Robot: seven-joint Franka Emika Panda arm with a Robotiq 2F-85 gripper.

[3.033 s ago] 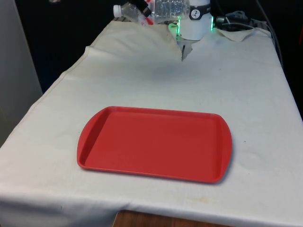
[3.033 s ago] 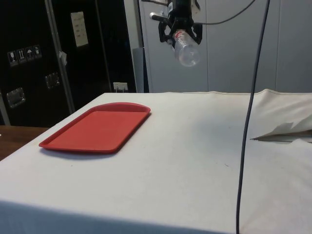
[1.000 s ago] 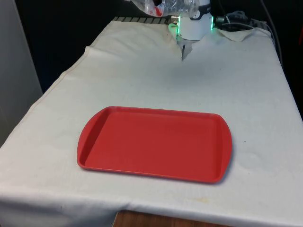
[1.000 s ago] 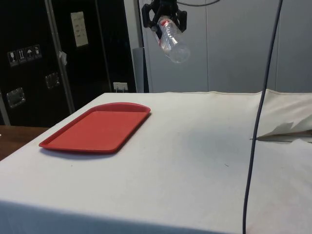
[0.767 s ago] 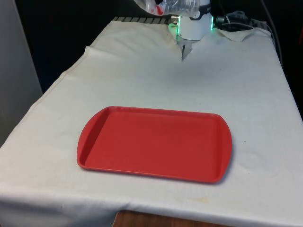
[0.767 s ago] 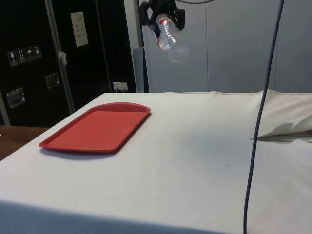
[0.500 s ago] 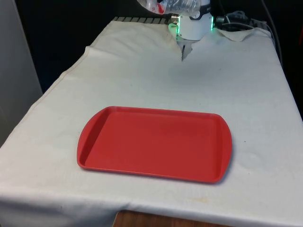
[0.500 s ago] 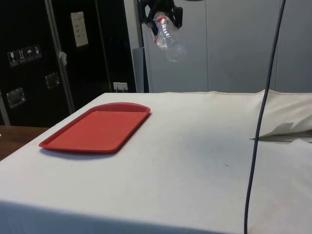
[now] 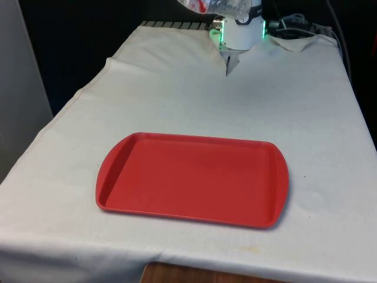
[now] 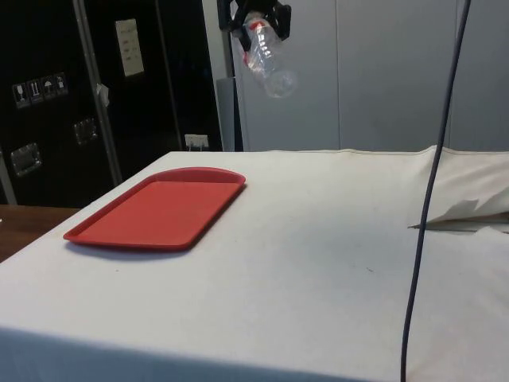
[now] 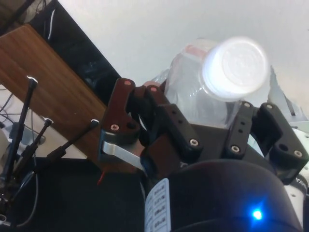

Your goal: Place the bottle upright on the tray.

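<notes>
Carrying a tilted clear plastic bottle clamped in the gripper, high above the bench, red tray well apart below.

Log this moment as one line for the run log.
gripper: shut on bottle | bottle: tilted, high above table | tray: nothing on it | phase: carrying

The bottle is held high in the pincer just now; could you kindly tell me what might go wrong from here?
1. The clear plastic bottle hangs tilted in the pincer, high above the cloth. If lowered at that angle, it would likely tip over.
2. The pincer grips thin, crumpled-looking plastic near the white cap, so the bottle might slip or swing in transit.
3. The red tray lies well away from the bottle, so a drop on the way would likely land on the white cloth.
</notes>
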